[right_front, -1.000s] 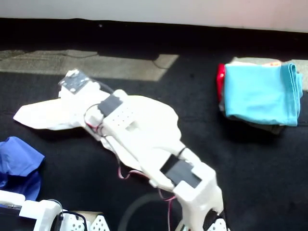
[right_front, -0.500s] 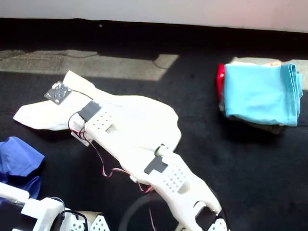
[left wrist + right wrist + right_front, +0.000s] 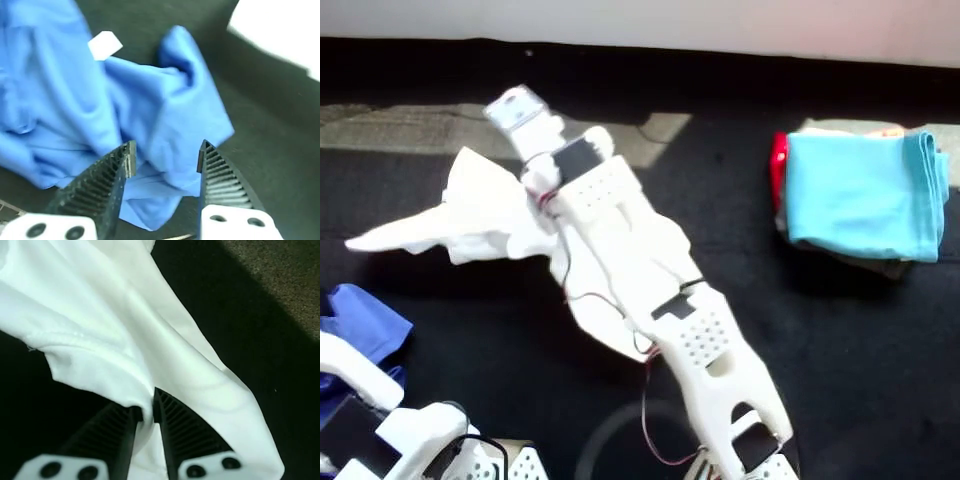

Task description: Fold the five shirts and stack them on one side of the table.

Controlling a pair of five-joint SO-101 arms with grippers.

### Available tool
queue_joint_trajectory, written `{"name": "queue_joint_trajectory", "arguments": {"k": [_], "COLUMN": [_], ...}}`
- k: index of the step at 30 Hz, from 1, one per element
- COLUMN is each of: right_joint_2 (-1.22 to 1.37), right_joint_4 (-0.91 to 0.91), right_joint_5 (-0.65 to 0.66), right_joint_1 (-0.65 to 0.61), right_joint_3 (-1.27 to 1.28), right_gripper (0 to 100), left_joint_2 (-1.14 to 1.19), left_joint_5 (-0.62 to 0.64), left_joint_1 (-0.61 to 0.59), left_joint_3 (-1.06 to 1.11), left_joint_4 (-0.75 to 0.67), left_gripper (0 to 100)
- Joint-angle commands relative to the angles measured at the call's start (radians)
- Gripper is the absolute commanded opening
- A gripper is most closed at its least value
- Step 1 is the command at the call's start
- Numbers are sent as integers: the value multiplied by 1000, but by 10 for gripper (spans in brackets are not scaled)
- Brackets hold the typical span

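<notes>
High view: a stack of folded shirts (image 3: 865,195), turquoise on top with a red edge showing beneath, sits at one side of the dark worktop (image 3: 820,350). I take it as the pile where every folded shirt is meant to end up.

Well apart from that stack, across the worktop, lies the white cloth shirt (image 3: 470,215). It is partly spread flat and partly bunched upward where the right arm (image 3: 620,240) grips it. In the right wrist view the jaws are pinched almost shut on a ridge of the white fabric, with the rest of the cloth draping away from them. Holding it by a ridge like this looks meant to lift and drag the shirt.

Farther still from the stack, at the opposite near corner, is the crumpled bright-blue cotton shirt (image 3: 360,315) — unfolded, waiting its turn. The left arm (image 3: 380,430) is moving toward it. In the left wrist view its jaws stand about half open above the blue cloth with nothing between them, probably coming down so the blue shirt can be taken up.
</notes>
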Motion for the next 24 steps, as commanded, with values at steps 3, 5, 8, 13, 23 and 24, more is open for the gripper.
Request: {"name": "queue_joint_trajectory", "arguments": {"k": [3, 5, 8, 13, 23, 24], "right_joint_2": [-73, -147, -303, -607, -885, -888], "right_joint_4": [50, 50, 50, 47, -31, -54], "right_joint_5": [41, 41, 74, 189, 404, 413], "right_joint_1": [156, 202, 265, 361, 636, 665], "right_joint_3": [-156, -108, 30, 386, 880, 895], "right_gripper": [6, 6, 6, 6, 6, 6], "left_joint_2": [-8, -15, -15, -7, -5, -5], "left_joint_5": [8, 8, 8, 55, 127, 133], "left_joint_1": [133, 162, 199, 239, 397, 421], "left_joint_3": [1, 1, -1, -58, -99, -101], "left_joint_4": [0, 0, 0, 0, 2, -5], "left_gripper": [207, 207, 207, 207, 207, 207]}}
